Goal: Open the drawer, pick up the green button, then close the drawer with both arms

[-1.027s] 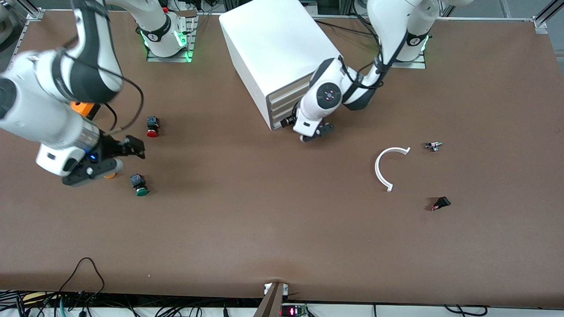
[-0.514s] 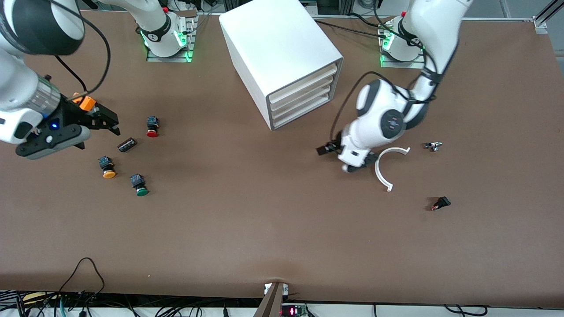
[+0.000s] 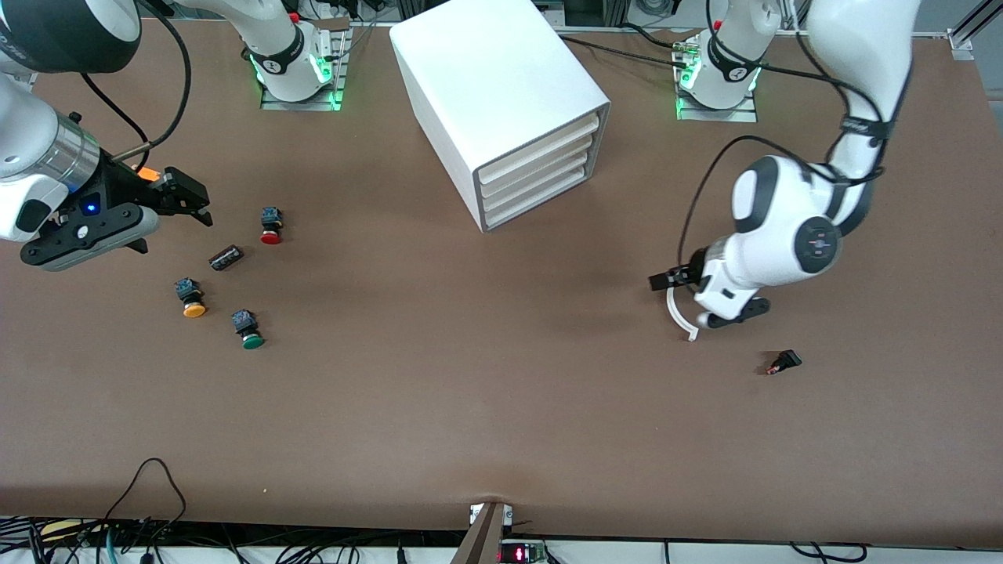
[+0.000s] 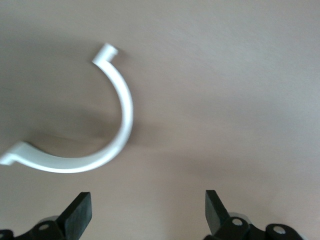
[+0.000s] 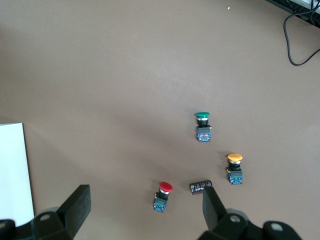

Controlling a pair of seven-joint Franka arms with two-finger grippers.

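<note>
The white cabinet (image 3: 501,86) stands mid-table near the arms' bases, its four stacked drawers (image 3: 541,168) all shut; its corner shows in the right wrist view (image 5: 12,170). The green-capped button (image 3: 251,329) lies on the table toward the right arm's end and also shows in the right wrist view (image 5: 202,126). My right gripper (image 3: 196,205) is open and empty in the air near the red-capped button (image 3: 270,227), well apart from the green one; its jaws (image 5: 145,210) are wide. My left gripper (image 3: 700,298) is open and empty over a white curved piece (image 4: 122,115).
A yellow-orange-capped button (image 3: 190,299) and a small black cylinder (image 3: 226,257) lie beside the green and red ones. The white curved piece (image 3: 675,315) lies toward the left arm's end. A small black part (image 3: 783,362) lies nearer the front camera than it.
My left gripper has swung from the cabinet's drawer fronts to over the white curved piece. My right gripper has risen.
</note>
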